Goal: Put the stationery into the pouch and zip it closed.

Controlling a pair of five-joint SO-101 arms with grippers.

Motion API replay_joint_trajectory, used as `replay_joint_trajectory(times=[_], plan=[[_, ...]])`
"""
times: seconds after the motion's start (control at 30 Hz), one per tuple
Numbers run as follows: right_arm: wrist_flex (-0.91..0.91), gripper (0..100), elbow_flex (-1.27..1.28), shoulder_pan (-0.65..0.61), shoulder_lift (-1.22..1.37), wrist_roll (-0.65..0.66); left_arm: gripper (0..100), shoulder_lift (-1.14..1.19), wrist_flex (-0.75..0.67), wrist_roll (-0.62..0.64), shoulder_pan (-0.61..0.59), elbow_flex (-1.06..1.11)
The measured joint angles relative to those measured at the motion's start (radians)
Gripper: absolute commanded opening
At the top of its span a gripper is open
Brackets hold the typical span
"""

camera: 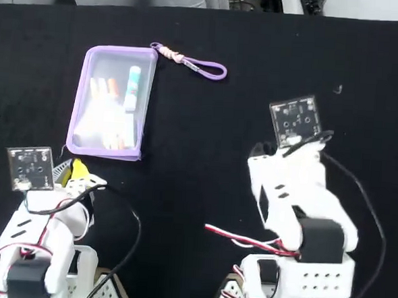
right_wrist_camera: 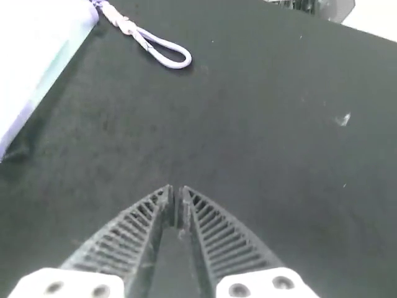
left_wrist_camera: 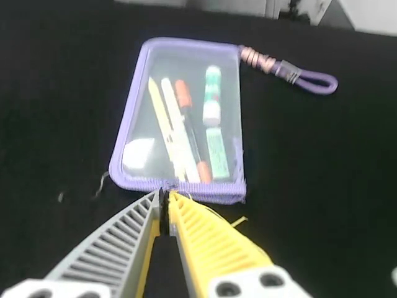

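A flat, clear plastic pouch with purple trim (camera: 110,103) (left_wrist_camera: 183,115) (right_wrist_camera: 31,49) lies on the black cloth-covered table (camera: 205,156), in front of the left arm and well apart from the right arm. The stationery is inside it, seen through the clear wall in the left wrist view: a slim yellow pencil (left_wrist_camera: 158,121), a white pen (left_wrist_camera: 175,133) and an orange-ended marker (left_wrist_camera: 189,127) lie side by side. A green-and-white tube (left_wrist_camera: 212,102) lies beside them, and a small green-and-white eraser (left_wrist_camera: 138,153) sits at the tube's near end. A purple loop strap on a pink braided cord (camera: 194,63) (left_wrist_camera: 298,76) (right_wrist_camera: 155,45) runs from the pouch's far corner and trails flat across the cloth toward the right arm's side. Whether the zip is drawn all the way shut cannot be told.

The left gripper (camera: 73,165) (left_wrist_camera: 164,203), with one grey and one yellow ribbed finger, has its pincer pressed together with nothing between the tips. The tips sit right at the pouch's near short edge; whether they touch the trim cannot be told.

The right gripper (camera: 259,151) (right_wrist_camera: 175,208), with dark ribbed fingers on the white arm (camera: 303,209), also has its pincer narrowed to a thin slit and grips nothing. It hangs above bare black cloth, with the strap's loop and the pouch's edge farther off.
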Motion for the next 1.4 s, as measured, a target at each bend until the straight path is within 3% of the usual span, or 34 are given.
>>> replay_joint_trajectory(times=[0.3, 0.73, 1.13, 1.4], plan=[[-0.146, 1.5, 0.35, 0.0, -0.21, 0.0, 4, 0.0, -0.031, 0.002, 0.0, 0.175], [-0.16, 1.5, 0.743, 0.0, -0.615, 0.057, 4, 0.002, -0.052, 0.002, 0.0, 0.376], [-0.16, 1.5, 0.945, -0.002, -0.635, 0.057, 4, 0.002, -0.054, 0.002, 0.0, 0.523], [-0.044, 1.5, 0.95, 0.018, -0.635, 0.058, 4, 0.009, -0.057, 0.002, 0.0, 0.548]])
